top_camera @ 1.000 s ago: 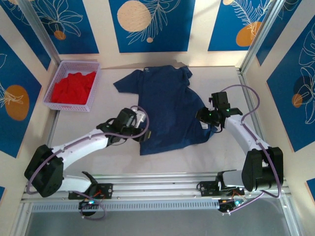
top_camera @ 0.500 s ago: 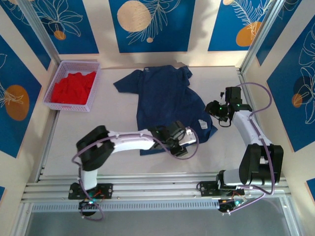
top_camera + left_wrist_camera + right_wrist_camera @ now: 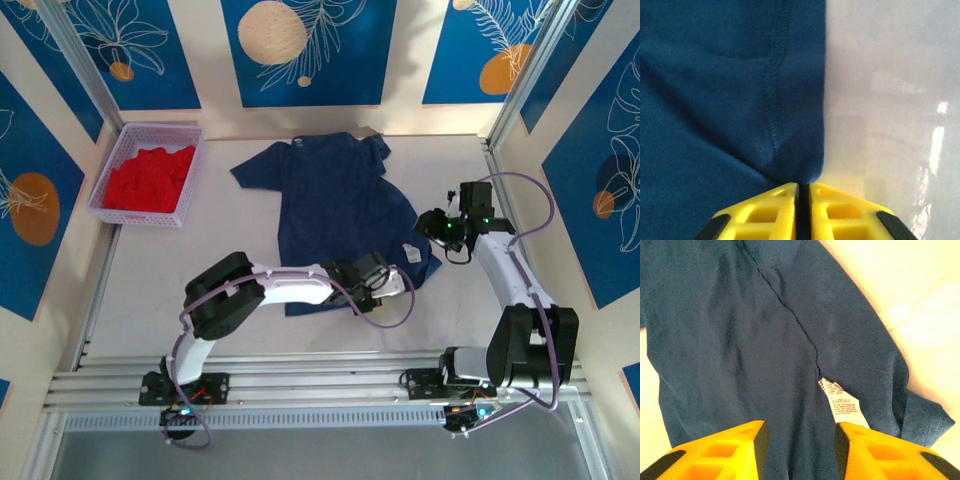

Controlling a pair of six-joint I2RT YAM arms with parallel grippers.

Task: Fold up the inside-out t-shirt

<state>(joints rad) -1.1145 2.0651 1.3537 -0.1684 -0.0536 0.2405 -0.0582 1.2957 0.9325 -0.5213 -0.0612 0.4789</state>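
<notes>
The inside-out t-shirt [image 3: 335,200] is lying spread flat on the table [image 3: 170,260], just right of the lavender basket [image 3: 143,219], with its collar at the far side. The left gripper [image 3: 388,285] was working a second ago at the hem side nearer the basket. It is now reaching across to the middle part of the hem, with its yellow fingers [image 3: 765,210] pressing together on the hem's edge. The right gripper [image 3: 436,226] is hovering at the shirt's side away from the basket, having drawn slightly farther from it, fingers partly open above the white care label [image 3: 844,402].
</notes>
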